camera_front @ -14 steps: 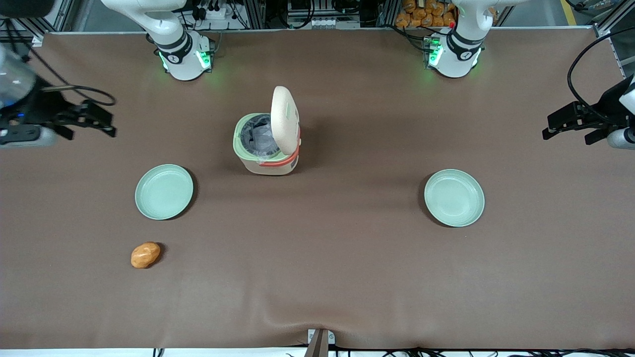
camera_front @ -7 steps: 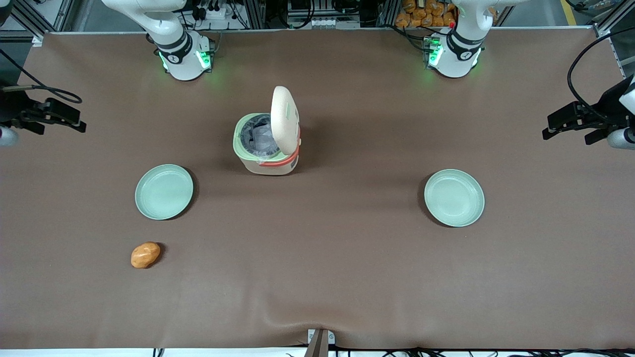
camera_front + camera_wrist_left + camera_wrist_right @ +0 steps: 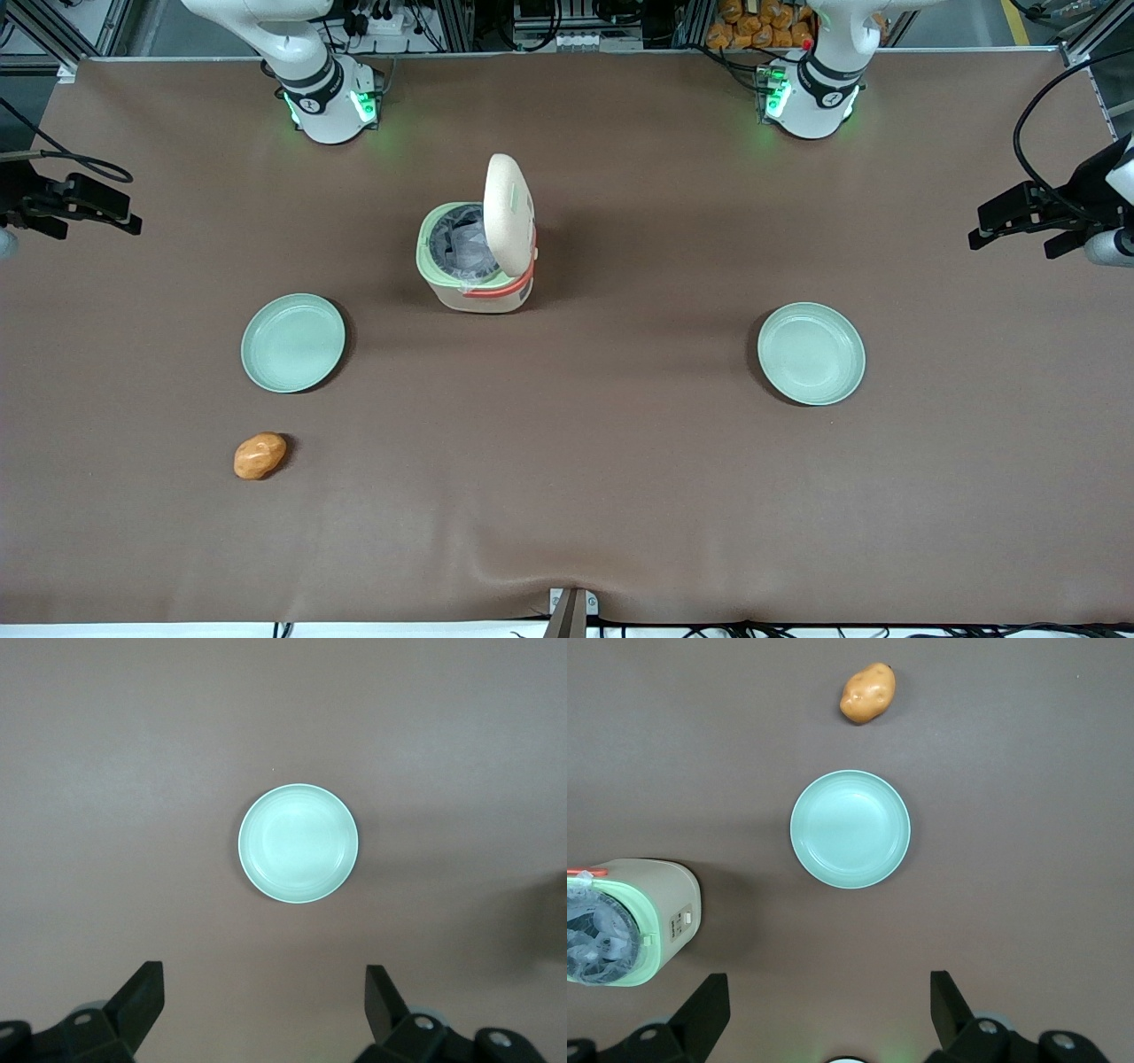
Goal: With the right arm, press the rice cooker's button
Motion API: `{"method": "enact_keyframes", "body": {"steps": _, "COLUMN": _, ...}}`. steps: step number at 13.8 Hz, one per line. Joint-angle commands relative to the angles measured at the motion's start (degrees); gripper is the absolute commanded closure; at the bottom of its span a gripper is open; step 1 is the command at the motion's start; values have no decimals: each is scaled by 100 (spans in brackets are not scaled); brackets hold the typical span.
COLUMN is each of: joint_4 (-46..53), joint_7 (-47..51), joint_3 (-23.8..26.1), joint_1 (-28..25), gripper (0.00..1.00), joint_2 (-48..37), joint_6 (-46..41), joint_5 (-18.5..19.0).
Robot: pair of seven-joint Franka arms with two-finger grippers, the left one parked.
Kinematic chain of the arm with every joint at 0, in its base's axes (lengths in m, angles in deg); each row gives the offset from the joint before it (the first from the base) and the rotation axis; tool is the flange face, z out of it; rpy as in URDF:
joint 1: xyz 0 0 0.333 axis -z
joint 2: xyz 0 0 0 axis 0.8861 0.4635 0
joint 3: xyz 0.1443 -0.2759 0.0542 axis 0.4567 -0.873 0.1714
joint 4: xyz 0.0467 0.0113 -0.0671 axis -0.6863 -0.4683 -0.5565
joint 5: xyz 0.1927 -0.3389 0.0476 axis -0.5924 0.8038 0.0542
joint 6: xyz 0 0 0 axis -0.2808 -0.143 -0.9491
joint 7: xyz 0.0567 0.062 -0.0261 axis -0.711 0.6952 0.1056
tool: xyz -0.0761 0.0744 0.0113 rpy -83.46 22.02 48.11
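Note:
The cream-beige rice cooker point(image 3: 478, 266) stands mid-table with its lid point(image 3: 508, 213) hinged upright and its pale green rim and lined pot exposed. It also shows in the right wrist view point(image 3: 633, 921), with a small button panel point(image 3: 685, 920) on its side wall. My right gripper point(image 3: 120, 213) hangs at the working arm's end of the table, well apart from the cooker. In the right wrist view the gripper point(image 3: 828, 1010) is open wide and empty, high above bare tablecloth.
A pale green plate point(image 3: 293, 343) lies nearer the front camera than the cooker, toward the working arm's end, also in the right wrist view point(image 3: 850, 828). A potato point(image 3: 260, 455) lies nearer still. A second green plate point(image 3: 811, 354) lies toward the parked arm's end.
My right gripper has drawn back from the cooker toward the working arm's end of the table. The cooker, plates and potato have not moved.

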Motion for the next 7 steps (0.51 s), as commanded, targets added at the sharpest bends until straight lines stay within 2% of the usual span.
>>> {"method": "enact_keyframes", "body": {"steps": 1, "joint_4": 34, "joint_7": -66, "joint_3": 14, "joint_1": 2, "gripper": 0, "joint_2": -35, "joint_6": -66, "joint_5": 89}}
{"method": "enact_keyframes", "body": {"steps": 3, "joint_4": 43, "joint_7": -75, "joint_3": 23, "joint_1": -7, "gripper": 0, "joint_2": -26, "joint_6": -57, "joint_5": 238}}
{"method": "enact_keyframes", "body": {"steps": 7, "joint_4": 43, "joint_7": -31, "joint_3": 32, "joint_1": -33, "gripper": 0, "joint_2": -35, "joint_6": -83, "joint_5": 248}}
